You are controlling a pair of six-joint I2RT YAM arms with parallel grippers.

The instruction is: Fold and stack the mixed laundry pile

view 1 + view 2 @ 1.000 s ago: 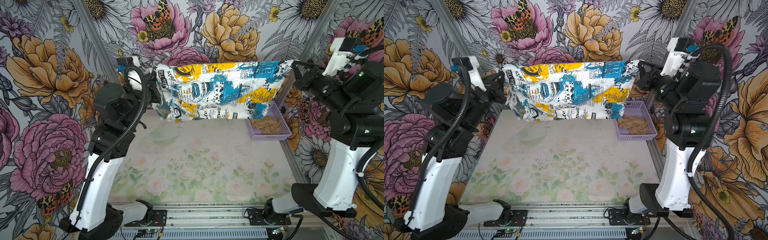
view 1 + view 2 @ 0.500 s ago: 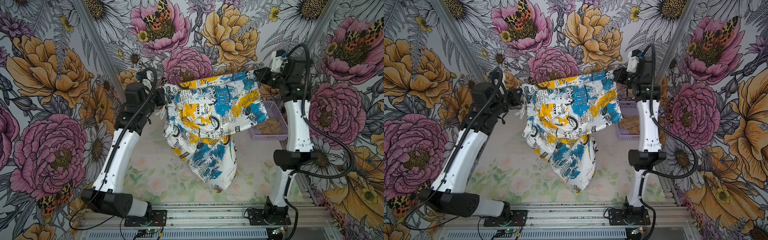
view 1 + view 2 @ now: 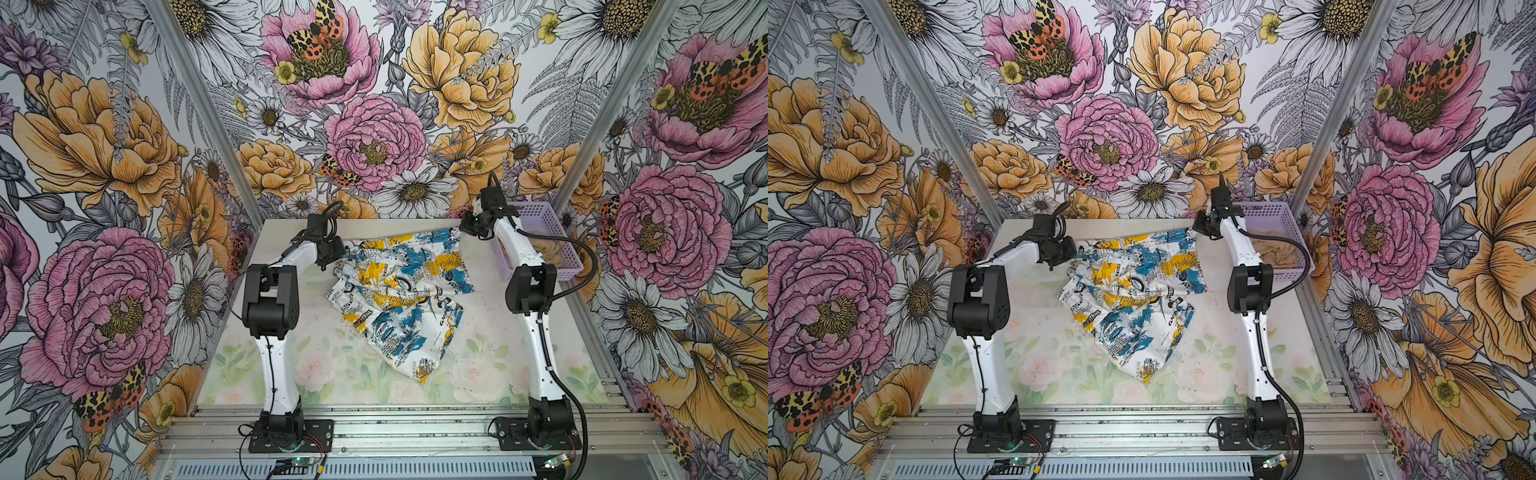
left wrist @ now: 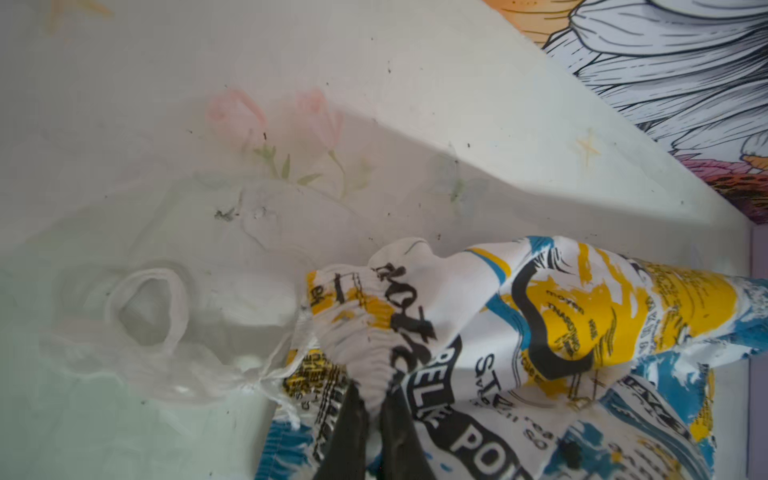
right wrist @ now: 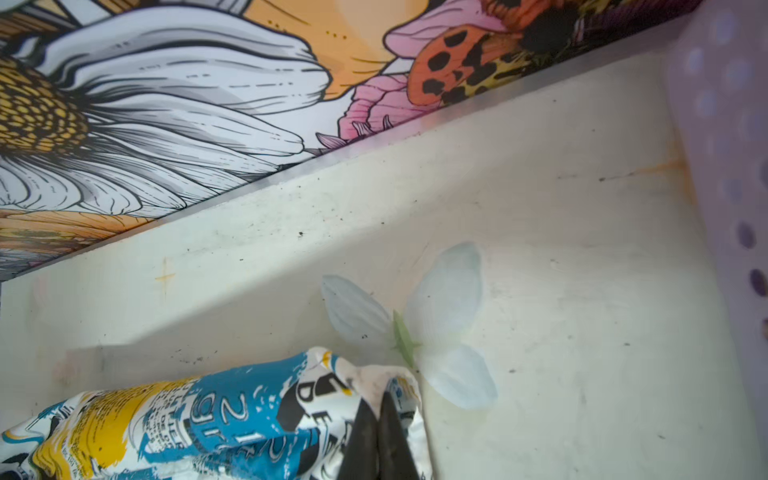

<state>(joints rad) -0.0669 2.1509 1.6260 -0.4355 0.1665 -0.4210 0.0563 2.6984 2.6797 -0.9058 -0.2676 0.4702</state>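
The white garment with blue and yellow patches and black lettering (image 3: 399,291) (image 3: 1133,291) lies crumpled on the table, its far edge stretched between both grippers. My left gripper (image 3: 338,255) (image 3: 1073,251) (image 4: 374,399) is shut on the gathered waistband corner (image 4: 374,357). My right gripper (image 3: 463,228) (image 3: 1198,226) (image 5: 376,399) is shut on the opposite corner (image 5: 365,378), low over the table near the back wall. The tan garment (image 3: 548,251) (image 3: 1277,251) lies bunched inside the lavender basket.
The lavender perforated basket (image 3: 536,206) (image 3: 1266,206) (image 5: 731,166) stands at the back right, close beside the right gripper. A pale see-through crumpled piece with a loop (image 4: 145,316) lies on the table by the left gripper. Flowered walls enclose three sides.
Both arms have come down and away toward the back of the table. The printed garment, earlier held stretched high in the air, now rests on the table with its lower part trailing forward.
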